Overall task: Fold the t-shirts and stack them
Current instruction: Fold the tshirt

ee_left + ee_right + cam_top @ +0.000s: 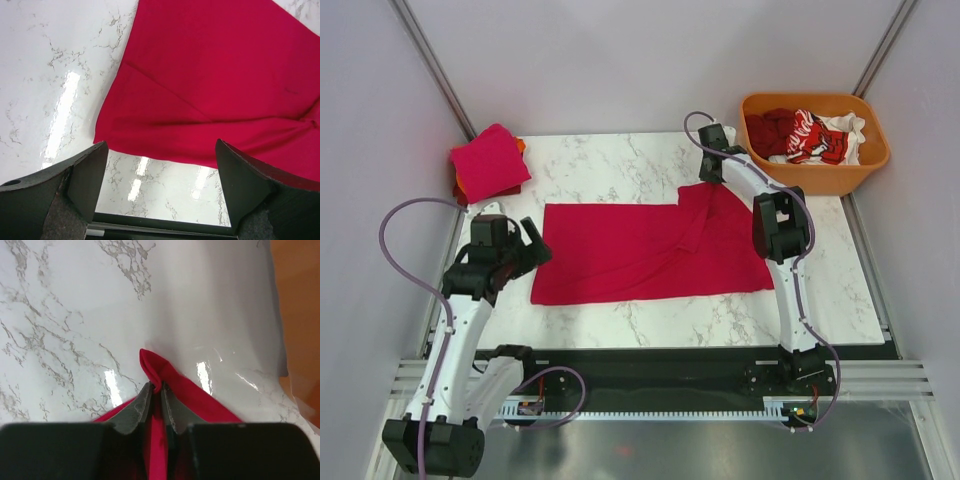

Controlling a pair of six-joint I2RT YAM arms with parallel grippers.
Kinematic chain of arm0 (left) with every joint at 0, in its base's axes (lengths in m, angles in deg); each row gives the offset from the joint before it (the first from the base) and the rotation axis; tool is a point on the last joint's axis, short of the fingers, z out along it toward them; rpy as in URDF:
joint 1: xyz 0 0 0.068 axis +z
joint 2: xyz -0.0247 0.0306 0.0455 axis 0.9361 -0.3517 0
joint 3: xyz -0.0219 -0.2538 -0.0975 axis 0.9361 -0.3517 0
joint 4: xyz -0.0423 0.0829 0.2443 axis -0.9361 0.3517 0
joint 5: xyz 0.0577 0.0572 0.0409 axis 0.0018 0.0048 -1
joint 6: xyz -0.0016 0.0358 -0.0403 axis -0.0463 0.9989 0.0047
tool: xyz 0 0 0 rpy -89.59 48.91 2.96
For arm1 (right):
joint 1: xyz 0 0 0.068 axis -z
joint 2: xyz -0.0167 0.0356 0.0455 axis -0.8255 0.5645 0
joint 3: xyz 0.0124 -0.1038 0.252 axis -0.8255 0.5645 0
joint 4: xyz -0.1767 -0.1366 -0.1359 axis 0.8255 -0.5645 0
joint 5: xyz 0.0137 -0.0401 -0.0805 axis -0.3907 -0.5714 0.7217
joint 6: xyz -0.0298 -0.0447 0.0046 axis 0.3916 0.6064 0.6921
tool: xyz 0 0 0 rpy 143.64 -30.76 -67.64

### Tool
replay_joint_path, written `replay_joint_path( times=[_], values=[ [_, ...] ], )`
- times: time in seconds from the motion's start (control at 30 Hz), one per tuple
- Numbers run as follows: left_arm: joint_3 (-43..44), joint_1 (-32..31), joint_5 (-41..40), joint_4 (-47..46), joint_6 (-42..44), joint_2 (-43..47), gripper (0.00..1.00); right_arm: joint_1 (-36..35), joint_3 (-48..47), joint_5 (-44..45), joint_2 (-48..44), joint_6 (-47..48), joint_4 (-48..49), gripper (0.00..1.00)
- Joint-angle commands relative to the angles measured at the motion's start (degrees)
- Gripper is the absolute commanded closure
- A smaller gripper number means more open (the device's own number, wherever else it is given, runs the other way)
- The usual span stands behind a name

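On the tabletop [620, 165] a crimson t-shirt [640, 250] lies spread, seemingly half-folded. The right pincer [156, 389] is clenched on its far right corner, and the left pincer [161, 150] gapes by its left edge. A small folded stack [488, 160] is done; more shirts [805, 132] wait in the tub [815, 180].

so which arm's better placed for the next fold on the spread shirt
Right. The right end effector pinches the shirt's far edge; the left end effector is open beside the left edge, holding nothing.
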Motion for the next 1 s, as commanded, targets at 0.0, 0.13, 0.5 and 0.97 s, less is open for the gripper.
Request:
replay_joint_path(
  times=[0.0,0.13,0.5,0.97],
  values=[
    [0.7,0.1,-1.2,-2.2,2.5,-3.1,0.05,1.1,3.7,-2.0,0.3,0.9,-3.4,0.83],
    [2.8,0.1,-3.5,-4.3,-0.1,-10.1,0.06,1.2,5.3,-4.4,-1.8,1.7,-2.7,0.88],
    [29.1,-0.6,-6.0,-9.2,5.0,-49.9,0.16,1.1,13.8,-12.7,-9.7,3.3,0.2,0.96],
    [48.4,-0.2,-11.1,-8.9,9.9,-74.4,0.28,1.2,13.2,-16.4,-11.8,5.2,-0.7,0.98]
  ],
)
